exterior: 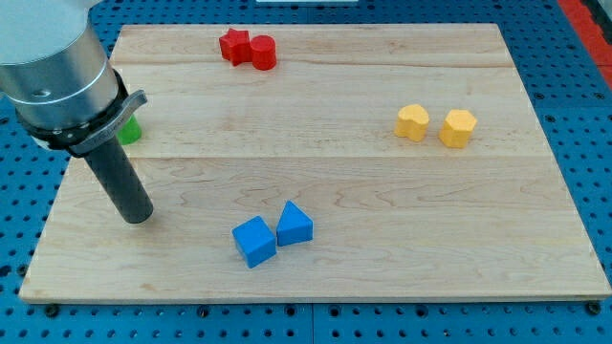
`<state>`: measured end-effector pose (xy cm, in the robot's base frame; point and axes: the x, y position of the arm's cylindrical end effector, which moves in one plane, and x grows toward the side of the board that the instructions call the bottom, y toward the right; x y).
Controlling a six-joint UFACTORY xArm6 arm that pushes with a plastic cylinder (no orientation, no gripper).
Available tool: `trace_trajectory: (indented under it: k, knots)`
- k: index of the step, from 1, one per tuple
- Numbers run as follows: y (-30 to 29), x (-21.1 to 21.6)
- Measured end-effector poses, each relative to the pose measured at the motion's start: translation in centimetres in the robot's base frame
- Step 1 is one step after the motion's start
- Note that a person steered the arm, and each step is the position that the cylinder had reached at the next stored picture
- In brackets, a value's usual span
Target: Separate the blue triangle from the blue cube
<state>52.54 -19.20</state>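
Note:
The blue cube (253, 241) lies near the view's bottom centre of the wooden board (382, 239). The blue triangle (295, 225) sits just to its right and slightly higher, touching it or nearly so. My tip (140, 218) rests on the board to the left of both blue blocks, about a hundred pixels from the cube. The rod rises up and left to the grey arm body at the view's top left.
A red star-shaped block (233, 45) and a red cylinder (263, 53) sit together at the view's top. Two yellow blocks (412, 122) (458, 128) sit at the right. A green block (129, 129) is partly hidden behind the arm at the left.

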Motion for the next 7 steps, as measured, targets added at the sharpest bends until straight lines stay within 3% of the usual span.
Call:
trace_trajectory:
  k: [2, 6, 7]
  knots:
    - [8.8, 4.8]
    - [21.7, 0.7]
    - [20.8, 0.9]
